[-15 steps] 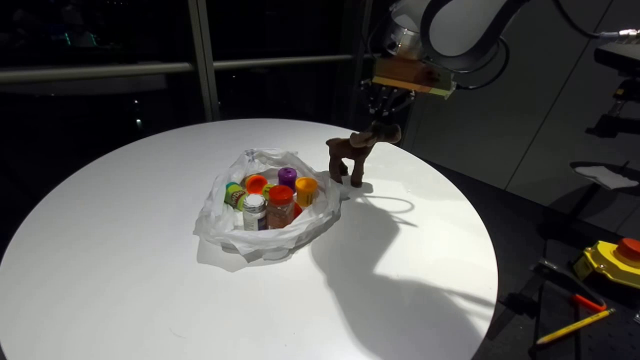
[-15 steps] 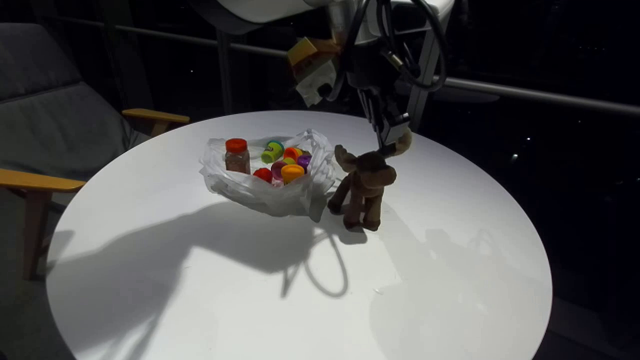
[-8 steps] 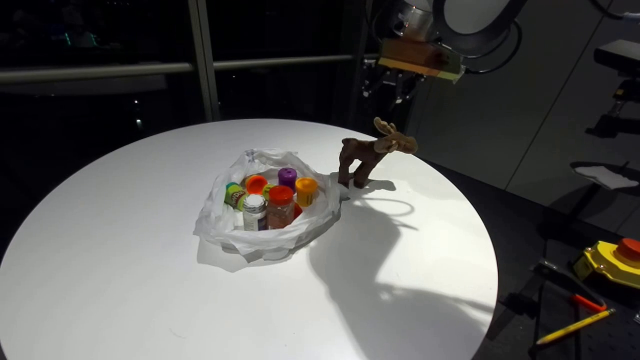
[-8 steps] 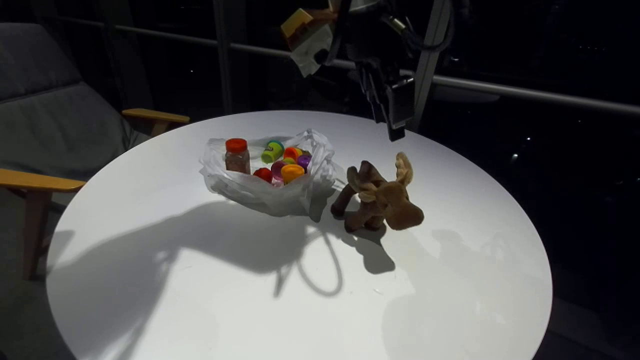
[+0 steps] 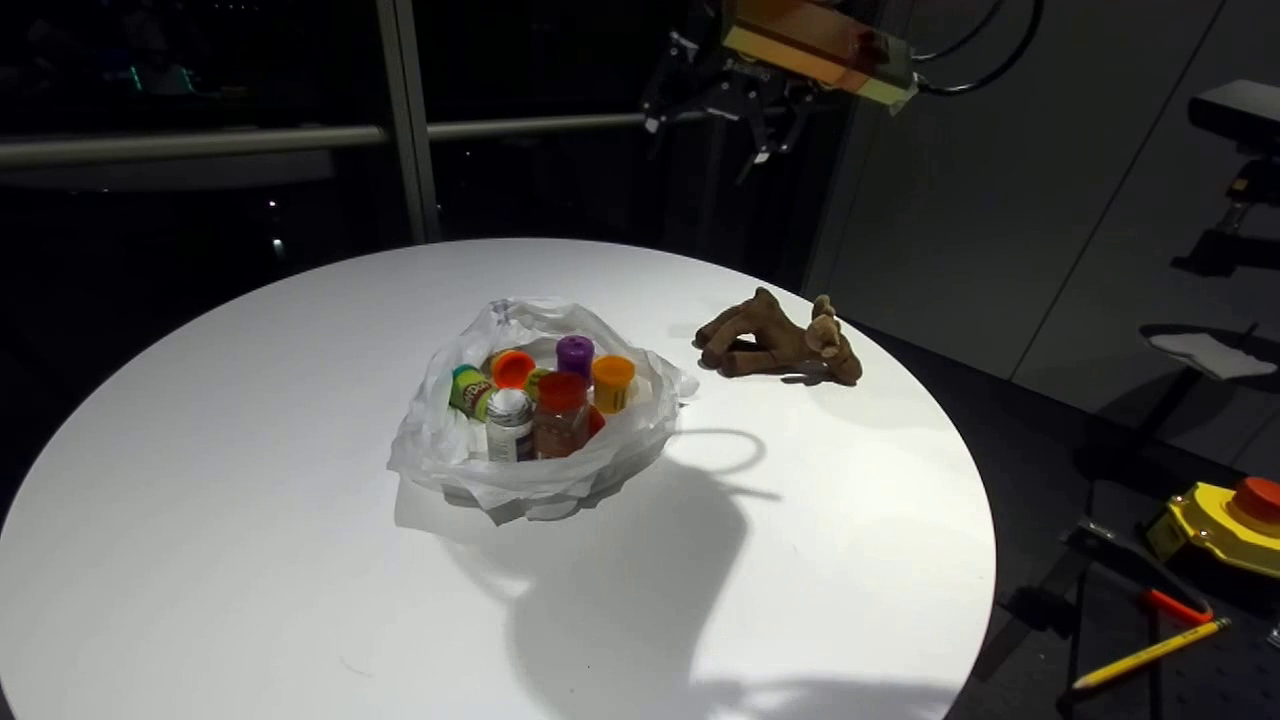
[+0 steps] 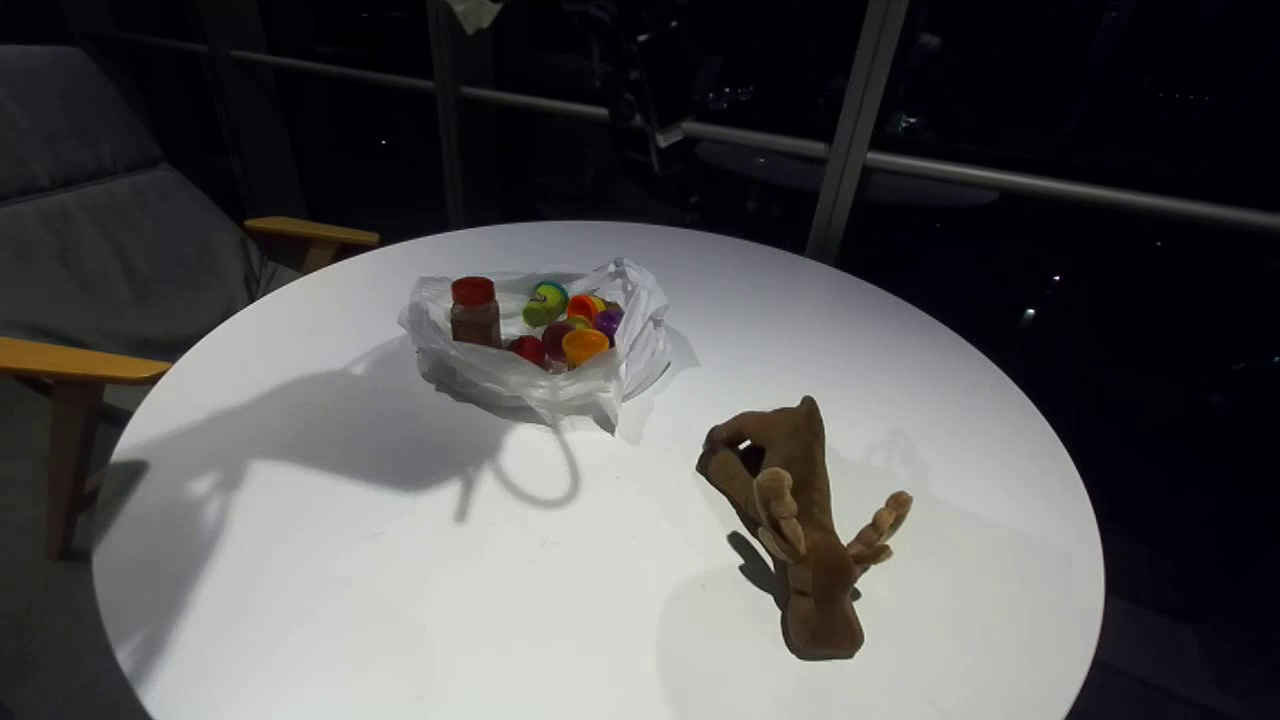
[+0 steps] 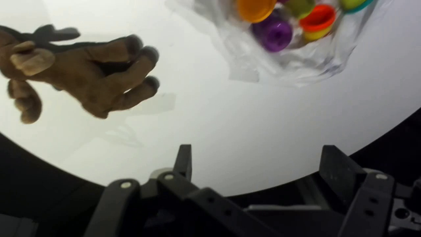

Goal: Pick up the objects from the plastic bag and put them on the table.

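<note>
Our claw (image 7: 258,163) has risen, spread wide; the plush moose (image 6: 815,520), clear of the plastic bag (image 6: 520,390), has toppled on the desk (image 6: 480,610). We judge it delivered; the bagged tubs (image 5: 612,388) remain.

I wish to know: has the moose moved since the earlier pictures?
Yes. In an exterior view, the moose has toppled rightward, farther from the bag and nearer the right edge of the table.
</note>
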Robot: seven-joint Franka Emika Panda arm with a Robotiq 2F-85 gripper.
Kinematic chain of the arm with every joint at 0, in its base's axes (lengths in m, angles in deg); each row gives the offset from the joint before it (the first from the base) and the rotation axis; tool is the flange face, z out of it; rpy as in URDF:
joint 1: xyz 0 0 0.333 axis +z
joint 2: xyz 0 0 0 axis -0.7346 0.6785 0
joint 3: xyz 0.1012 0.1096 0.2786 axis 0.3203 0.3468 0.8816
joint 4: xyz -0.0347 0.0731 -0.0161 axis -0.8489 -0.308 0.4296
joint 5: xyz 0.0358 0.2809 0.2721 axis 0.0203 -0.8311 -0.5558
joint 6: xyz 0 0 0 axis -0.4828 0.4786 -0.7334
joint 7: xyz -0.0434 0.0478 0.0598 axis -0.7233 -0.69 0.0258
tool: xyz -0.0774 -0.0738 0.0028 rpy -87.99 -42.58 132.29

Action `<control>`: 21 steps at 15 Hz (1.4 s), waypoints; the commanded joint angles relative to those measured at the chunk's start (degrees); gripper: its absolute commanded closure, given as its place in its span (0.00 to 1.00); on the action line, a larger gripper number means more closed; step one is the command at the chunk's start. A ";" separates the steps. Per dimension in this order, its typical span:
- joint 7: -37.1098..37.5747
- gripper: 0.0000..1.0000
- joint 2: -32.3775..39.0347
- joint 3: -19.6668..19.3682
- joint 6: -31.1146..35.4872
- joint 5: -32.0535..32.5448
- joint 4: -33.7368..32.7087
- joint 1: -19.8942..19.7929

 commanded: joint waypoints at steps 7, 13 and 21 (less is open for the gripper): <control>-26.98 0.00 9.36 13.81 -11.53 -22.56 -8.73 0.75; -30.77 0.00 17.51 12.69 -26.45 -15.49 -18.10 3.41; -33.84 0.00 24.13 11.29 -26.57 -8.62 -23.40 7.32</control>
